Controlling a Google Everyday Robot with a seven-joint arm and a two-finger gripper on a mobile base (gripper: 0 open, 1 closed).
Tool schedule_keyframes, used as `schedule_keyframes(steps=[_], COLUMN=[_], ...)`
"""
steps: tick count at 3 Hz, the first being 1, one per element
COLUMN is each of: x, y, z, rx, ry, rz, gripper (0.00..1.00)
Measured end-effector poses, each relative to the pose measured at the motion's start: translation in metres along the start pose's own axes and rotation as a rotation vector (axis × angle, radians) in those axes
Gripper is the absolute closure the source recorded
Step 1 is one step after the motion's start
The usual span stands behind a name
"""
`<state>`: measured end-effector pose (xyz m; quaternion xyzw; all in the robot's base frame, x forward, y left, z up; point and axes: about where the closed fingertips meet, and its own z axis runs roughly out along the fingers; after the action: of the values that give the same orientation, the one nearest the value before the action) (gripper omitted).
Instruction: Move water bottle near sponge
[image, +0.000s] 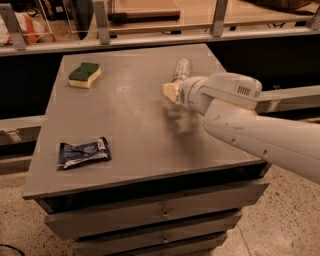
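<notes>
My tool (170, 92) sits just beside the water bottle (182, 67); whether it grips, I cannot tell. I'd grasp mid-body, then carry it upright left to the sponge (85, 75).

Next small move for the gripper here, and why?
Probably settle the gripper onto the water bottle, just beyond it at the far right of the table; a grasp doesn't show. The sponge lies apart at the far left, so the carry goes leftward after.

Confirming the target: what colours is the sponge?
Sponge: yellow body, dark green top, camera view best; claw near the water bottle.
</notes>
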<state>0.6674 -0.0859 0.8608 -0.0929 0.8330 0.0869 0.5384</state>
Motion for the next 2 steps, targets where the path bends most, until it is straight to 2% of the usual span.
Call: schedule_keyframes(steps=[2], x=[-0.0054], y=[-0.0071], z=[-0.0014], rx=[0.051], ry=[-0.030], rz=[-0.071], gripper=[0.88])
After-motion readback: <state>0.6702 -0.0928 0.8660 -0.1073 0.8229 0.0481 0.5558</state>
